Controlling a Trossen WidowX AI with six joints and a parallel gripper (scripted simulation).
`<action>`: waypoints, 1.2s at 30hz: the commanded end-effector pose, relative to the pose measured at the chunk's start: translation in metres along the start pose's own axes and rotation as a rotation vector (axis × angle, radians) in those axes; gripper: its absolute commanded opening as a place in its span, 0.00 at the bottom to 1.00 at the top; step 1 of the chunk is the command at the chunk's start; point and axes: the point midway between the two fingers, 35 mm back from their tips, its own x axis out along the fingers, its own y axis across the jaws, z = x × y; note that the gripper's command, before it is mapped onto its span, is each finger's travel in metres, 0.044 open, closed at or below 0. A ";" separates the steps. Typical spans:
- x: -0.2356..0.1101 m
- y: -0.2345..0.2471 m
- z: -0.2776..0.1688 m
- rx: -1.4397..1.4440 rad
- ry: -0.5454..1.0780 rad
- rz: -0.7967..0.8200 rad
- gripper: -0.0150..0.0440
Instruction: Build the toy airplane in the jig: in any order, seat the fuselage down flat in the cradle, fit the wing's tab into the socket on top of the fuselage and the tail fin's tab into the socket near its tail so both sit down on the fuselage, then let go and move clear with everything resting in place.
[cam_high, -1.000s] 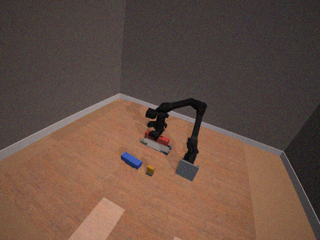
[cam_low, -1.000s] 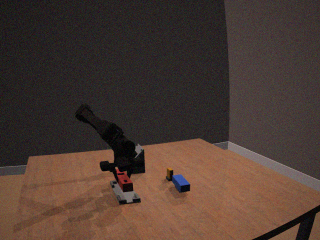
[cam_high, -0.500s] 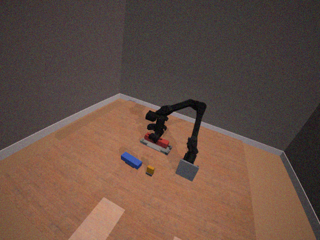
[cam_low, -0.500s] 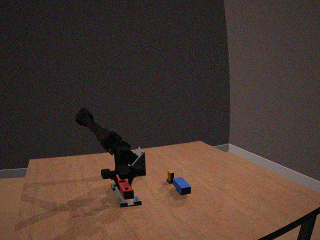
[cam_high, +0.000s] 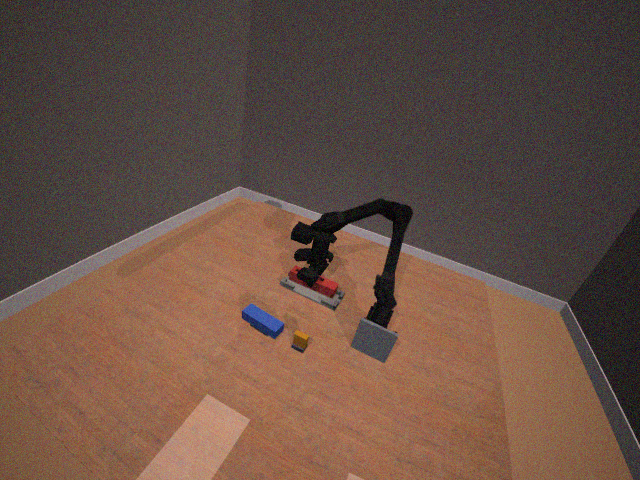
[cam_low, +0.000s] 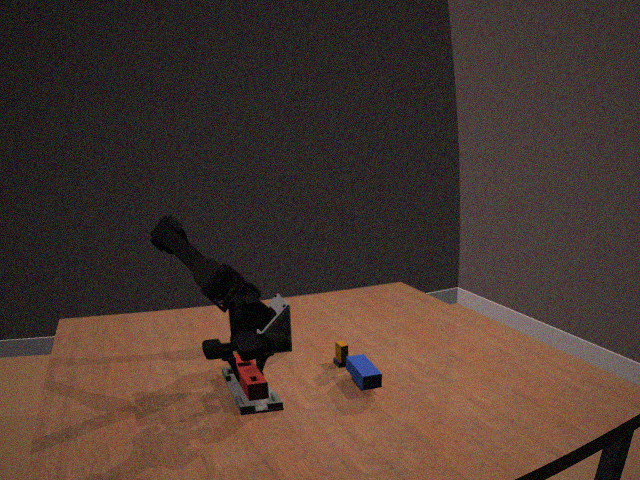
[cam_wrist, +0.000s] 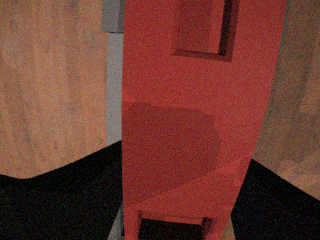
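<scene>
Gripper (cam_high: 311, 279) fingers are set about halfway apart and pinch the red fuselage (cam_high: 324, 284) across its width, one dark finger (cam_wrist: 54, 220) on each long side, as the wrist view shows. That fuselage lies lengthwise in the grey jig (cam_high: 310, 292) on the desk (cam_high: 129, 361); from these angles it looks seated low in the cradle, though whether it is fully flat cannot be told. Its top face carries two rectangular sockets, a larger one (cam_wrist: 206, 10) toward the far end in the wrist view and a smaller slot (cam_wrist: 171, 232) close to the fingers; both are unfilled. In the top view the black arm (cam_high: 392, 242) arches up from a grey base plate (cam_high: 368, 345) at the right and bends down to the jig at the centre. A blue wing block (cam_high: 263, 320) lies on the desk nearer the camera and left of the jig, well apart from it, and a small yellow tail fin (cam_high: 300, 339) stands just right of the wing, not touching it. In the exterior view the jig (cam_low: 242, 400) sits left of centre, with the fin (cam_low: 340, 352) and wing (cam_low: 363, 370) to its right.
</scene>
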 end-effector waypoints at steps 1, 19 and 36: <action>0.000 0.000 0.000 0.000 0.000 0.000 0.39; 0.000 0.000 0.000 0.000 0.000 0.000 1.00; -0.105 0.002 0.004 -0.010 0.003 -0.002 1.00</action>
